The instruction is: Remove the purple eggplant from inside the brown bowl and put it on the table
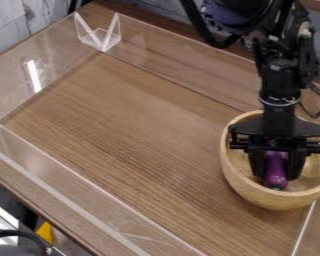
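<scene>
The table lies bare left of the brown bowl (clear walls edge it).

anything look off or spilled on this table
Nothing stands out. The brown bowl sits upright near the table's right edge, the purple eggplant is inside it, and the end effector is closed on the eggplant. No spills or damage.

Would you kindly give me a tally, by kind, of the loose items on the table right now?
Wooden bowls: 1, the brown bowl at the table's right side
Toy vegetables: 1, the purple eggplant inside that bowl, with the gripper shut on it
Total: 2
</scene>
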`<state>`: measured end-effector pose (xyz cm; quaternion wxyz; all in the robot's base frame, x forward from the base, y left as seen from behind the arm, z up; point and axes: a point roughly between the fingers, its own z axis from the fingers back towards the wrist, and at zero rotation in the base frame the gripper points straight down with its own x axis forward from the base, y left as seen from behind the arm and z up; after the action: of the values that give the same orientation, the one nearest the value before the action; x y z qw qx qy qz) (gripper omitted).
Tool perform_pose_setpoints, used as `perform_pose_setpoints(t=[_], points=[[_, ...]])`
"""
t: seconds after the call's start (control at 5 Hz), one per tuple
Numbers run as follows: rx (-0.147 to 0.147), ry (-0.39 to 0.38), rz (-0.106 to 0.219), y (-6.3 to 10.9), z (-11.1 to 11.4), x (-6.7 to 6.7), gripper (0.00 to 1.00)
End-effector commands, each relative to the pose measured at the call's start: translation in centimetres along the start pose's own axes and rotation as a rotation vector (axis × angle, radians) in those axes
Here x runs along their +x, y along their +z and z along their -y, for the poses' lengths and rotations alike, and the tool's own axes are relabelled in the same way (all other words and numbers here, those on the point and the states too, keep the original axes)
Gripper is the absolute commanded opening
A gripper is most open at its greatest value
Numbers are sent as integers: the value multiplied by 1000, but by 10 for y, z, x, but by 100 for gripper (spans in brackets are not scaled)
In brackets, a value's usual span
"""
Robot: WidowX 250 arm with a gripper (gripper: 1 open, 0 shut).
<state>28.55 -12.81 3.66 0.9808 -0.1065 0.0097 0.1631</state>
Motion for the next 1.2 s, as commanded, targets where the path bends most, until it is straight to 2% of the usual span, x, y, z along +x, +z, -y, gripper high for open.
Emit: perform_pose_setpoints(t=[0.0,1.0], points=[[-32,13,28,16,3,2,0],[-53,42,15,33,2,-4,0]])
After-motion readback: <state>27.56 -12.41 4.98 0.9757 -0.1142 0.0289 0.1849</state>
